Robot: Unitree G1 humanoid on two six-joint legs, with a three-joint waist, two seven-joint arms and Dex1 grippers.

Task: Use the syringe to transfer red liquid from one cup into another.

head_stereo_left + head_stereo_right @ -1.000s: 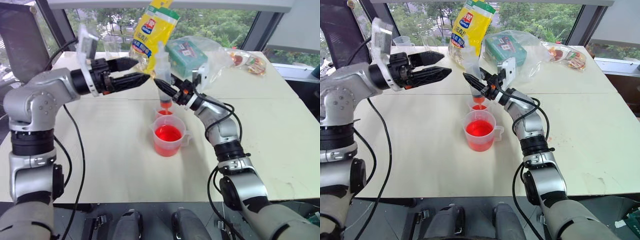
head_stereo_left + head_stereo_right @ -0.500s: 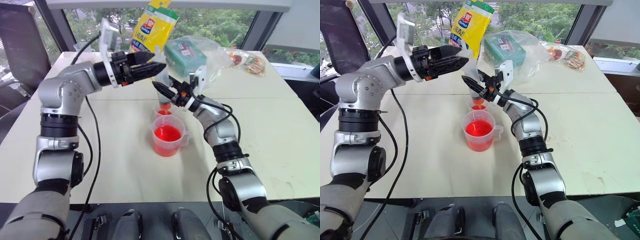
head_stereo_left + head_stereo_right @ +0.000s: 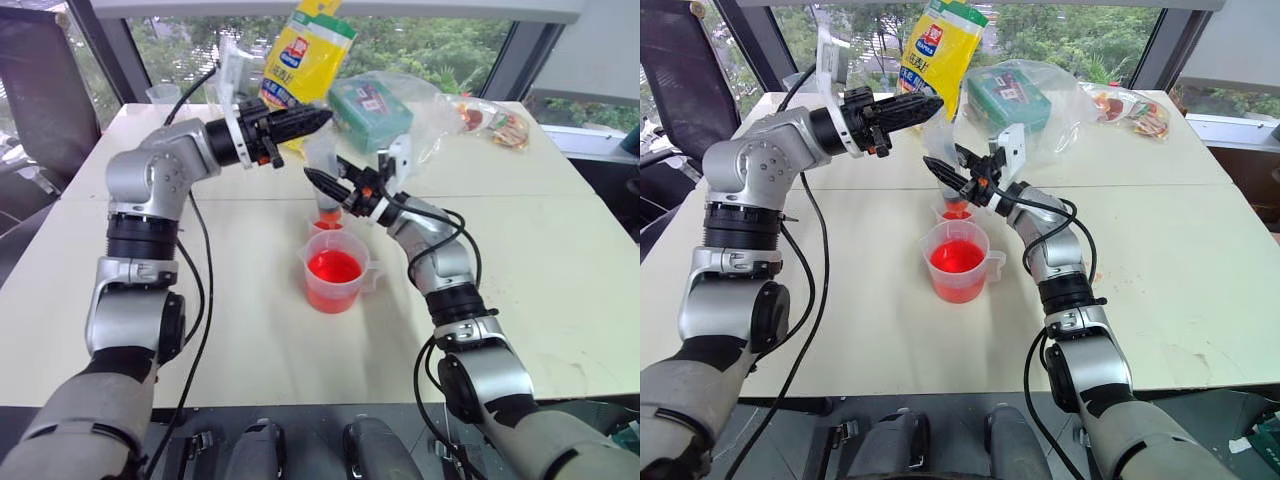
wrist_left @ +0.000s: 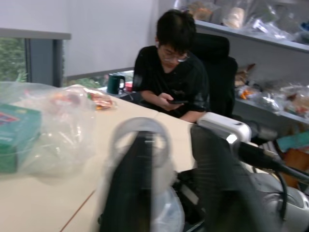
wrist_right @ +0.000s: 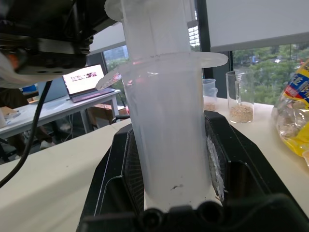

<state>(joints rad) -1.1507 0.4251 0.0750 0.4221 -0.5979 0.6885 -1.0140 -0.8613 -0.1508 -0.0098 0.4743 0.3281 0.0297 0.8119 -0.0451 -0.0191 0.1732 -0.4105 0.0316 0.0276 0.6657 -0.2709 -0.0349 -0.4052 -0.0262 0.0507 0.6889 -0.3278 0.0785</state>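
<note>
1. The syringe [image 5: 166, 121] stands nearly upright over the small cup [image 3: 956, 211], tip down in it; that cup sits about mid-tabletop, touching or just beside the handled beaker [image 3: 962, 262], on the beaker's far side.
2. The right gripper [image 3: 958, 180] has its jaws clamped on the syringe's clear barrel, just below the flange, as the right wrist view shows plainly.
3. The left gripper [image 3: 310, 121] reaches in from the tabletop's left side with its jaws brought together at the top of the syringe. The left wrist view shows the plunger's round head [image 4: 140, 145] between its fingers, so the jaws appear closed on the plunger; the hold cannot be made out exactly.
4. Red liquid [image 3: 335, 266] fills much of the beaker; a little red shows in the small cup.
5. Handling, as a judgement: the syringe is light, stiff plastic with a smooth, likely slippery barrel. The flange gives the right jaws a stop against sliding. The plunger wants a straight push or pull along the barrel; a sideways load could tilt the barrel in the grip.
6. Both cups are light and thin-walled, easily tipped by a nudge from the tip.
7. A yellow snack bag [image 3: 305, 55] and clear bagged goods [image 3: 400, 100] lie towards the far edge.
</note>
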